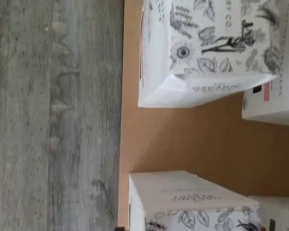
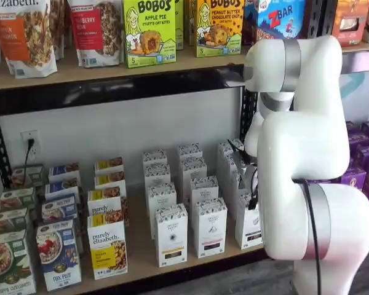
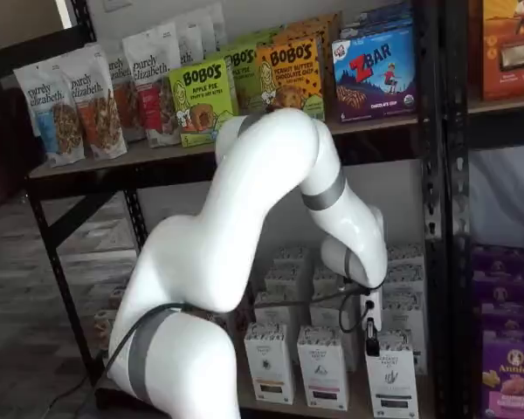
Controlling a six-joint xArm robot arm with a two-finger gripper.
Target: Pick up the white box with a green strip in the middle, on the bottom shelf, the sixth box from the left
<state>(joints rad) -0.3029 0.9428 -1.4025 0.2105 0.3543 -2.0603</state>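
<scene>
The white box (image 2: 248,225) stands at the right end of the front row on the bottom shelf (image 2: 141,251), a dark band low on its face. The arm covers its right edge. It also shows in a shelf view (image 3: 391,381). My gripper (image 3: 369,337) hangs just above the box's top, near its left edge; only a black finger shows, side-on. In a shelf view the gripper (image 2: 254,201) sits over the box, half behind the arm. The wrist view shows patterned carton tops (image 1: 207,48) on the tan board (image 1: 183,139); I cannot tell which one is the green-banded box.
Like cartons stand left of it: one with a pink band (image 2: 210,227) and one with a yellow-orange band (image 2: 171,236), with more rows behind. Colourful cereal boxes (image 2: 107,246) fill the shelf's left part. A black upright (image 3: 432,218) runs close on the right. Grey floor (image 1: 53,115) lies beyond the board's edge.
</scene>
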